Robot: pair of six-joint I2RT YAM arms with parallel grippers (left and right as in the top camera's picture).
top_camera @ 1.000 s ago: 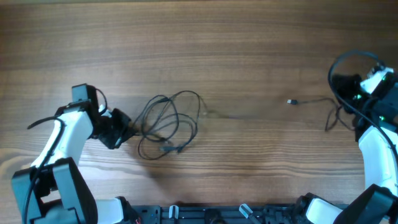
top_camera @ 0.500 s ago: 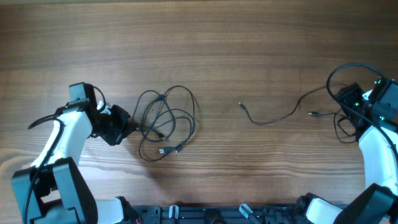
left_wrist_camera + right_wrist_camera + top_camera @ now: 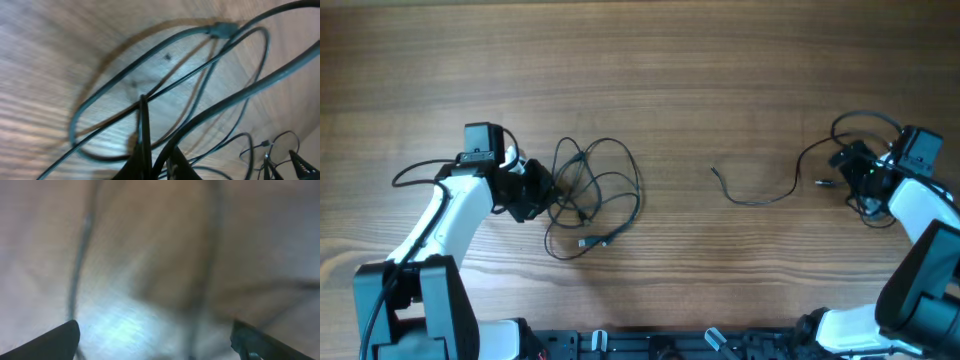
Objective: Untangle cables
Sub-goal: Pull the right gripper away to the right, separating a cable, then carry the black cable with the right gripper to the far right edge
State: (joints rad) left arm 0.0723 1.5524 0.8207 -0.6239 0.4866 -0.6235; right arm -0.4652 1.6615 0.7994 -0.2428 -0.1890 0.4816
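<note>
Several thin black cables (image 3: 595, 190) lie looped in a tangle left of centre, one small plug (image 3: 588, 242) sticking out at the front. My left gripper (image 3: 535, 195) is at the tangle's left edge. In the left wrist view its fingers (image 3: 142, 155) stand almost together with one strand (image 3: 200, 117) running out from between them. One cable (image 3: 760, 199) lies apart on the wood at centre right, its end (image 3: 820, 183) close to my right gripper (image 3: 842, 165). In the blurred right wrist view the right gripper (image 3: 160, 345) is wide open with nothing in it.
The arms' own thicker black wires loop around the right wrist (image 3: 865, 130) and behind the left arm (image 3: 420, 172). The table's wooden top (image 3: 650, 70) stretches behind the cables. A black rail (image 3: 650, 345) runs along the front edge.
The right gripper has opened and let go of one cable, which now lies apart from the tangle. The left arm has shifted right with the tangle's edge.
</note>
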